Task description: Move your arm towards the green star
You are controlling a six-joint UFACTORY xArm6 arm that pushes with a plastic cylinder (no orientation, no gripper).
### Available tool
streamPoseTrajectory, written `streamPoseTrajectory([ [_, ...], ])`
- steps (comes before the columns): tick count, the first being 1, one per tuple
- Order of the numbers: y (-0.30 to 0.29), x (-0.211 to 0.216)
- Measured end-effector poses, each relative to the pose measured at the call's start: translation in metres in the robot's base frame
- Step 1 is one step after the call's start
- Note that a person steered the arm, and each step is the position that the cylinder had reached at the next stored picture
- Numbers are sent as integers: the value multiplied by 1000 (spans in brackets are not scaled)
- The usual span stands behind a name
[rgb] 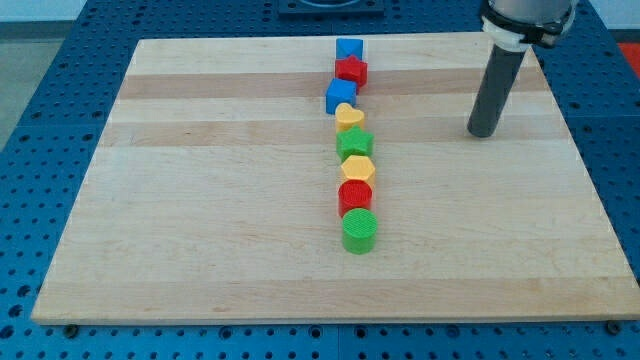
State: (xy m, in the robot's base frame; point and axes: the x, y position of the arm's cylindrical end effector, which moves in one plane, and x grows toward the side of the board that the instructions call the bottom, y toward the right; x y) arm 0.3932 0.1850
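Honestly, a few things are hard to read from my seat. The arm is cut off at the view's top, so I see only the grey collar and the dark rod below it. My tip [483, 132] rests on the wooden board [200, 200], well out at the view's right of the blocks. It has no pincer at all, just a blunt rod end, and it is touching no block and has hold of nothing.

Eight blocks stand in one nearly straight column running from the view's top to the view's bottom, each crowding its neighbour, so the lower edge of most is hidden by the next. From the top: a blue block [349, 48] whose shape I cannot make out, a red star [351, 70], a blue block with angled faces [340, 96], a yellow heart [349, 118], the green star [354, 144], a yellow hexagon [357, 168], a red cylinder [355, 195] and a green cylinder [360, 230].

The green star sits fifth in the column, about mid-board, touching the heart above and the hexagon below. Its points are small and partly covered; I cannot tell which way it faces, and it shows no clear long axis.
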Motion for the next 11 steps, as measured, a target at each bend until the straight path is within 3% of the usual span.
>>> streamPoseTrajectory([
  [4, -4, 7],
  [7, -54, 5],
  [9, -59, 46],
  [11, -95, 49],
])
